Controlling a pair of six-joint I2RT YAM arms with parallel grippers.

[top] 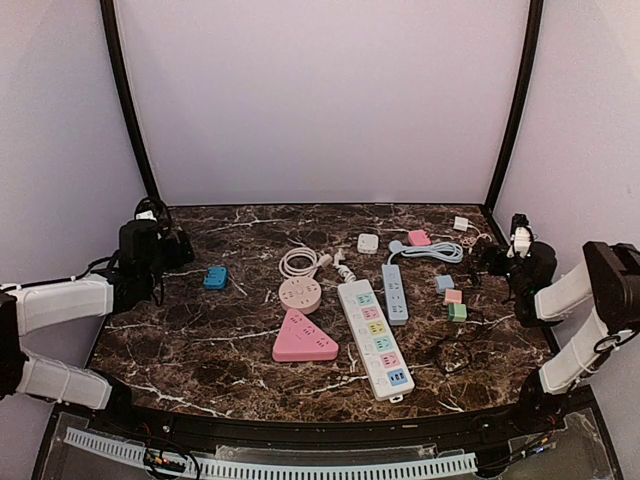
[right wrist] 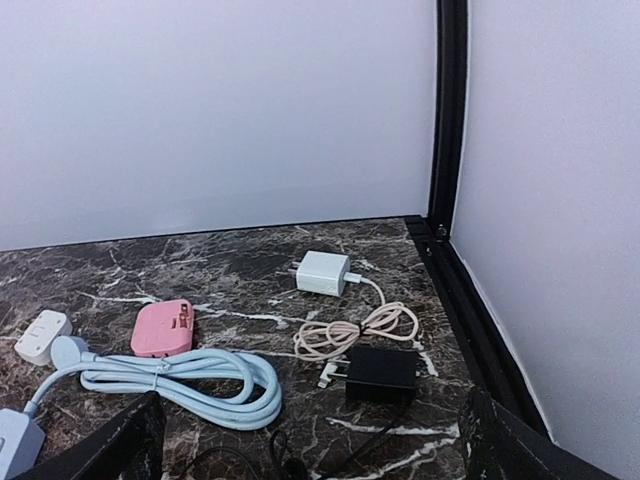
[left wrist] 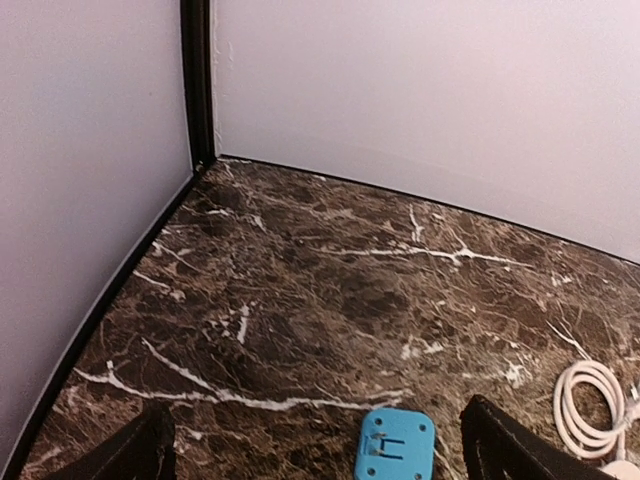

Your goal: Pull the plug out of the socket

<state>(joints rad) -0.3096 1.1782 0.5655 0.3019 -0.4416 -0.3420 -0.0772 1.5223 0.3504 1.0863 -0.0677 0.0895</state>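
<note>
As both arms sit at the side edges, left gripper [left wrist: 318, 455] fingers spread, blue adapter [left wrist: 396, 446] just ahead on the dark veined marble tabletop [top: 200, 350]. Pale walls [top: 320, 100], black corner posts [top: 130, 110]. Mid-table: round pink socket [top: 300, 294], pink triangular socket [top: 303, 338], long white power strip [top: 375, 340] (seated plug: can't tell). Right gripper [right wrist: 315, 445] spread too.

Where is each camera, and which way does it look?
Top external: high behind the arms, looking down on the dark marble table; the white left arm and right arm show at the sides.
Left wrist: low on the left arm, facing the back left corner; the open left gripper frames the bottom.
Right wrist: low on the right arm, facing the back right corner; the open right gripper frames the bottom.
Shared: top and left wrist both see the blue square plug adapter.
</note>
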